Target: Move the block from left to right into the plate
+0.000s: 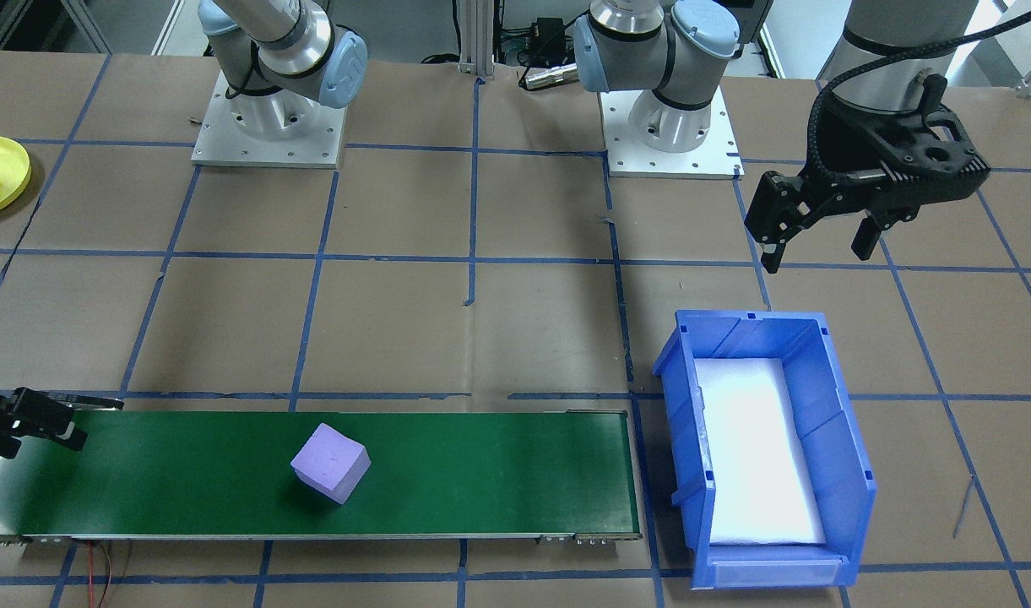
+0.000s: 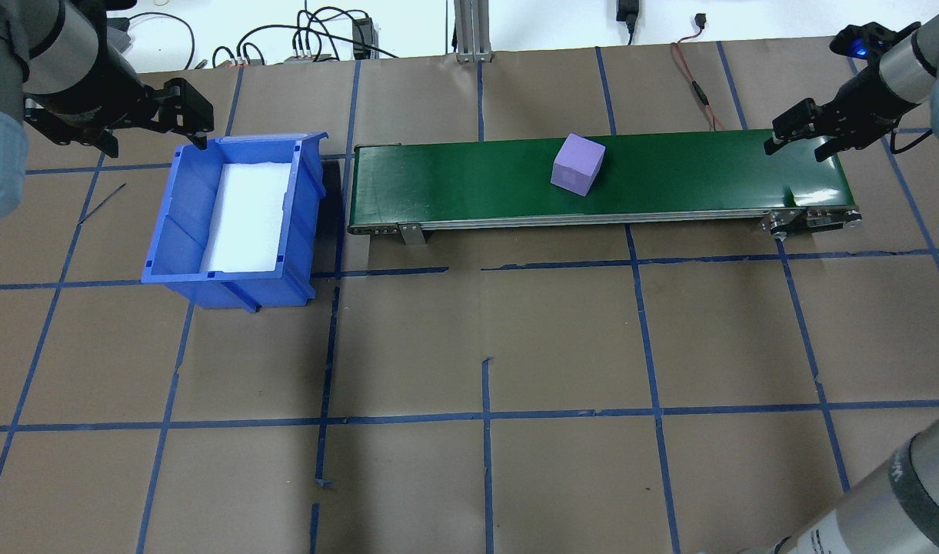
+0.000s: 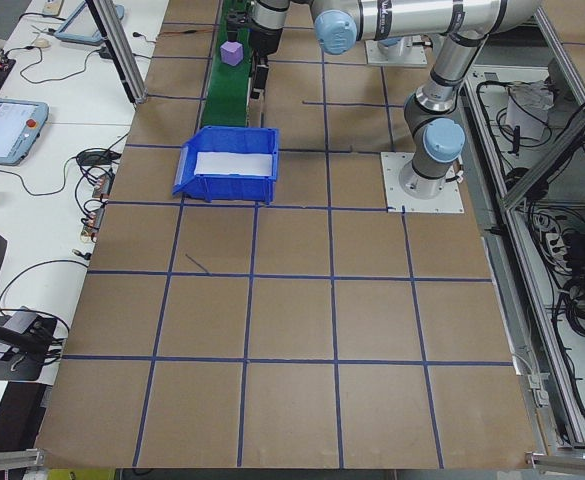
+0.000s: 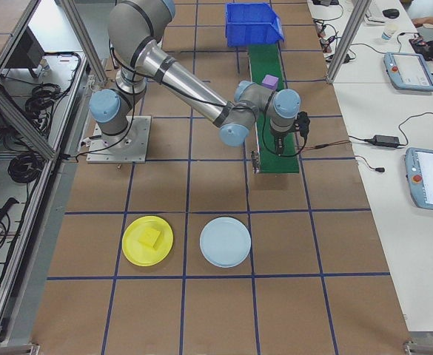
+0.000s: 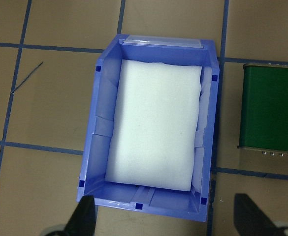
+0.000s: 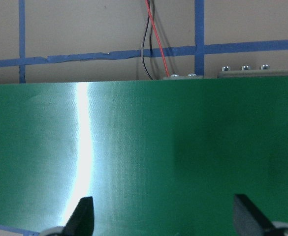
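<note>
A purple block (image 1: 331, 463) (image 2: 577, 164) lies tilted near the middle of the green conveyor belt (image 1: 481, 473) (image 2: 692, 177). My right gripper (image 2: 800, 146) (image 1: 89, 422) hovers open over the belt's right end, well apart from the block; the right wrist view shows only bare belt (image 6: 158, 157) between its spread fingers. My left gripper (image 1: 817, 253) (image 2: 152, 141) hangs open and empty above the far edge of the blue bin (image 1: 836, 439). The yellow plate (image 4: 135, 248) (image 1: 8, 169) sits on the table on my right side, with a small yellow piece (image 4: 152, 237) in it.
The blue bin (image 2: 169, 223) (image 5: 97, 147), lined with white foam, stands off the belt's left end. A pale blue plate (image 4: 225, 242) lies beside the yellow one. Both arm bases (image 1: 268, 127) stand at the table's back. Blue tape lines grid the brown table.
</note>
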{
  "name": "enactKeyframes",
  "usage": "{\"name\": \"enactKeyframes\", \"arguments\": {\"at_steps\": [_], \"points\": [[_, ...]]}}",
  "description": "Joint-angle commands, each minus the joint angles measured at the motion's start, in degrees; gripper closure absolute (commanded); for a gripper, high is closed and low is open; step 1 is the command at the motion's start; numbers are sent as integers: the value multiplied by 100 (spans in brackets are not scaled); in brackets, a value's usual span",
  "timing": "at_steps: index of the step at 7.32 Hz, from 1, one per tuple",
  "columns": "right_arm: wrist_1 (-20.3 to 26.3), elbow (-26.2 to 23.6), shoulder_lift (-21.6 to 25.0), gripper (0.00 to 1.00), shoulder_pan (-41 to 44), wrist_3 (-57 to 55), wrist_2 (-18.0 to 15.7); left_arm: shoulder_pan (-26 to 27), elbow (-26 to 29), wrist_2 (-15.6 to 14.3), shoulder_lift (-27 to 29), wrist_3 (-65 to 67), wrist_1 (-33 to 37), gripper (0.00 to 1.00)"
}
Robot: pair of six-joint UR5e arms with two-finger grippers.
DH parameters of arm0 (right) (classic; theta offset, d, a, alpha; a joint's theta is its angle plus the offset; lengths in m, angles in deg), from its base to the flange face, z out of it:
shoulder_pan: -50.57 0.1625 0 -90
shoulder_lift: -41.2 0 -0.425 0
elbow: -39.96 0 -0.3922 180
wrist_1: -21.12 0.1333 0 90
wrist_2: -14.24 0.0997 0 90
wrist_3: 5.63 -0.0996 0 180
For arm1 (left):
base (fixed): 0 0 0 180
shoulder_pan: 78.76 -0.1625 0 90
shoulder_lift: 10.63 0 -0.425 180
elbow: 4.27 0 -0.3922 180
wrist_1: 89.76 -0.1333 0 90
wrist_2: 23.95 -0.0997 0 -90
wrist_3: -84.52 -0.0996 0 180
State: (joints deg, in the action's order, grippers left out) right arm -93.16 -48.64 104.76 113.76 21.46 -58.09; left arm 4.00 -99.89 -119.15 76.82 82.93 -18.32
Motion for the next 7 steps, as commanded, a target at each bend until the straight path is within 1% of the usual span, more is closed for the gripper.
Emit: {"name": "enactKeyframes", "arguments": {"at_steps": [1, 7], "points": [[-7, 9, 16, 0, 0, -2, 0, -5, -9, -7, 0, 0, -7, 0], [2, 18, 42, 1, 0, -29, 9, 4, -44, -8, 9, 0, -60, 0]]}}
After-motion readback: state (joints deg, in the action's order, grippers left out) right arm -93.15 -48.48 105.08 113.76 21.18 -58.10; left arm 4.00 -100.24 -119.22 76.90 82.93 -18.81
